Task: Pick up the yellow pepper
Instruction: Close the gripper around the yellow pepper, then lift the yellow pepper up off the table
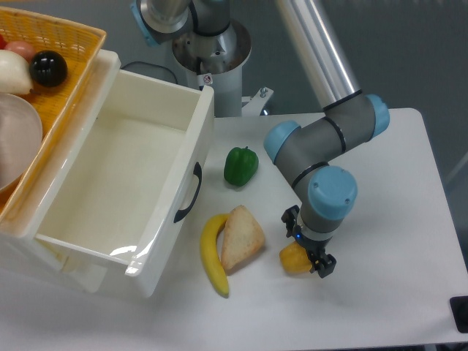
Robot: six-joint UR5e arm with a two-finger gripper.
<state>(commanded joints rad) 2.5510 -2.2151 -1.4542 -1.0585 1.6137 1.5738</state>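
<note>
The yellow pepper [294, 258] is a small yellow-orange lump on the white table [395, 219], right of the bread wedge. Its right part is hidden under my gripper [308, 243]. The gripper points down, right over the pepper. Its dark fingertips [326, 265] stand well apart, wider than the pepper, so it looks open. One tip is at the upper left and one at the lower right of the pepper. I cannot tell whether a fingertip touches it.
A bread wedge [241, 237] and a long banana [213, 254] lie just left of the pepper. A green pepper [240, 166] sits behind them. A large white bin [117, 175] and an orange basket [51, 66] fill the left. The arm's base [212, 58] stands at the back.
</note>
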